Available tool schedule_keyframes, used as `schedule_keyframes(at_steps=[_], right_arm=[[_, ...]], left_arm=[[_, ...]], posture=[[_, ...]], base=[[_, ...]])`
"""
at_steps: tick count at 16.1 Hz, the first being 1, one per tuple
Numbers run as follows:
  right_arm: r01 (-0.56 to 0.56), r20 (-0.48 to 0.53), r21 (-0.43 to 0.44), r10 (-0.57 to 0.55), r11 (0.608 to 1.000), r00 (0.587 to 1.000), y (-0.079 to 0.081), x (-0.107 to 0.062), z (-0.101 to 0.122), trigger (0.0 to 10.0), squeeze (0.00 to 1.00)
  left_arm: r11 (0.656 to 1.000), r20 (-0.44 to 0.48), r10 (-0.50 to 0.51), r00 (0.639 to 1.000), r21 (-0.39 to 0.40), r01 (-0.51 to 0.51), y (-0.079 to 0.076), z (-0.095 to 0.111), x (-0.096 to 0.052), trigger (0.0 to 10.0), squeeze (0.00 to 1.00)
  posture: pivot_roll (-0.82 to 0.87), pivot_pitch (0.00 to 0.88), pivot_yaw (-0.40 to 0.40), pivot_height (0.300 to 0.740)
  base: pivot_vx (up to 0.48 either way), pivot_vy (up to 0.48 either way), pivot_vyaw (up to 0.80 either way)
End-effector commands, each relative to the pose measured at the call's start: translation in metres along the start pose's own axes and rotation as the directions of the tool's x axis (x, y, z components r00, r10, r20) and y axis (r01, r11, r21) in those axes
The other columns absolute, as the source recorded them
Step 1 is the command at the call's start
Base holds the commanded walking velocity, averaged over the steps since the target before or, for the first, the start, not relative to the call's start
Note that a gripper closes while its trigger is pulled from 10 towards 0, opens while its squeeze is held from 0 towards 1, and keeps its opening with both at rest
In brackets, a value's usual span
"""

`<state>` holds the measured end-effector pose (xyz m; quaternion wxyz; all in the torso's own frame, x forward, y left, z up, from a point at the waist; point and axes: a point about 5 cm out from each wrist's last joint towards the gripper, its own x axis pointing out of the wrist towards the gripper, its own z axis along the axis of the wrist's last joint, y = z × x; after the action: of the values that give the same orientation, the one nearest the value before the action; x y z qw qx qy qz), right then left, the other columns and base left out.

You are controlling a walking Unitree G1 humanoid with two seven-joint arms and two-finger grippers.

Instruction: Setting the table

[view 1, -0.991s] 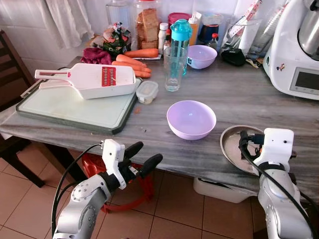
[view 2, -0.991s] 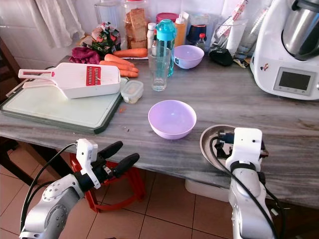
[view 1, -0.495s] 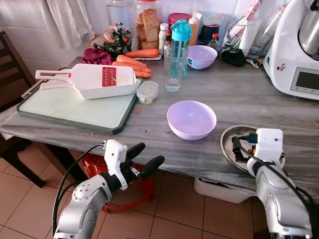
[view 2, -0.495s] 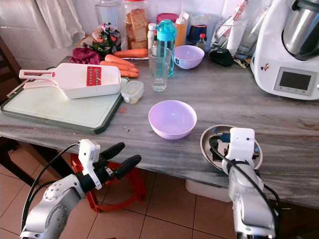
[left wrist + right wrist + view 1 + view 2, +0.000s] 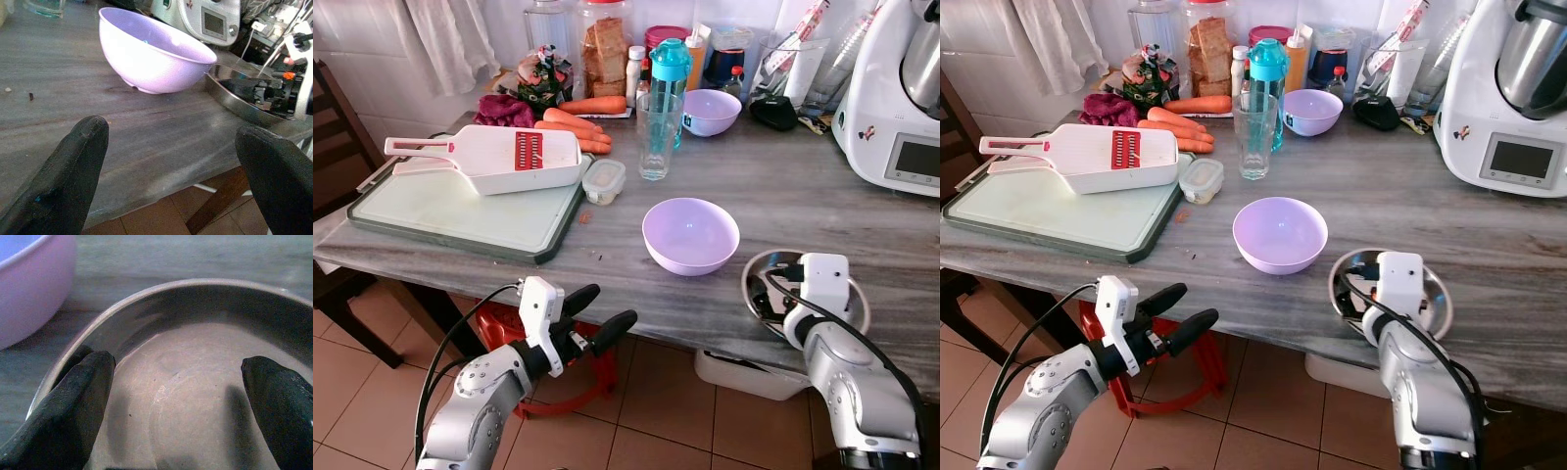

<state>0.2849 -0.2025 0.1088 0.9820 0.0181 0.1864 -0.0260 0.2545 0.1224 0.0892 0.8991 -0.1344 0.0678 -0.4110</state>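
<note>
Hiding much of the round shallow steel dish (image 5: 756, 277), right gripper (image 5: 178, 396) fingers spread inside it, at 3 o'clock of the lilac plastic bowl (image 5: 690, 235), left gripper (image 5: 605, 311) spread below the grey desk (image 5: 783, 196) edge.

Open counter in the middle, clutter along the back wall

The grey counter (image 5: 803, 201) lies bare between the lilac bowl (image 5: 690, 234) and the white kitchen machine (image 5: 899, 98). The steel plate (image 5: 1435, 294) sits just beside that bowl. A cutting board (image 5: 460, 208) with a slicer (image 5: 494, 159) blocks the left; a glass (image 5: 657, 135) stands behind.

Both grippers' fingers (image 5: 595, 311) (image 5: 63, 406) spread apart
</note>
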Motion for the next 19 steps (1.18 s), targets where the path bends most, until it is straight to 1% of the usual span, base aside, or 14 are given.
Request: schedule_keyframes(at_steps=[1,3,5,10,15,19], right_arm=[[-0.028,-0.020,0.023,0.028,0.999,0.999,0.004,0.002,-0.001,10.0,0.00],[-0.042,-0.018,0.026,0.043,0.999,0.999,0.007,0.003,0.001,10.0,0.00],[-0.079,-0.013,0.049,0.080,0.996,0.997,0.015,0.008,0.004,10.0,0.00],[-0.107,0.012,0.045,0.107,0.993,0.994,0.024,0.015,0.011,10.0,0.00],[-0.107,0.028,0.039,0.106,0.993,0.994,0.025,0.021,0.015,10.0,0.00],[-0.102,0.046,0.045,0.100,0.994,0.994,0.023,0.021,0.018,10.0,0.00]], left_arm=[[1.000,-0.018,-0.003,1.000,0.019,0.004,0.000,0.000,-0.001,10.0,0.00],[1.000,-0.022,-0.001,1.000,0.021,0.002,0.001,-0.001,-0.001,10.0,0.00],[1.000,-0.026,0.002,1.000,0.021,-0.002,0.002,-0.004,-0.002,10.0,0.00],[1.000,-0.030,0.003,1.000,0.026,-0.002,0.000,-0.004,-0.002,10.0,0.00],[1.000,-0.023,-0.005,1.000,0.021,0.006,-0.003,-0.004,-0.001,10.0,0.00],[1.000,-0.023,-0.026,0.999,0.014,0.027,-0.005,-0.002,-0.003,10.0,0.00]], posture=[[0.00,0.039,-0.009,0.740],[0.00,0.039,-0.009,0.740],[0.01,0.038,-0.010,0.740],[0.02,0.042,-0.010,0.740],[0.02,0.048,-0.010,0.740],[0.02,0.050,-0.009,0.740]], base=[[0.000,0.000,0.00],[0.000,0.000,0.00],[0.000,0.000,0.00],[0.000,0.000,0.00],[0.000,0.000,0.00],[0.000,0.000,0.00]])
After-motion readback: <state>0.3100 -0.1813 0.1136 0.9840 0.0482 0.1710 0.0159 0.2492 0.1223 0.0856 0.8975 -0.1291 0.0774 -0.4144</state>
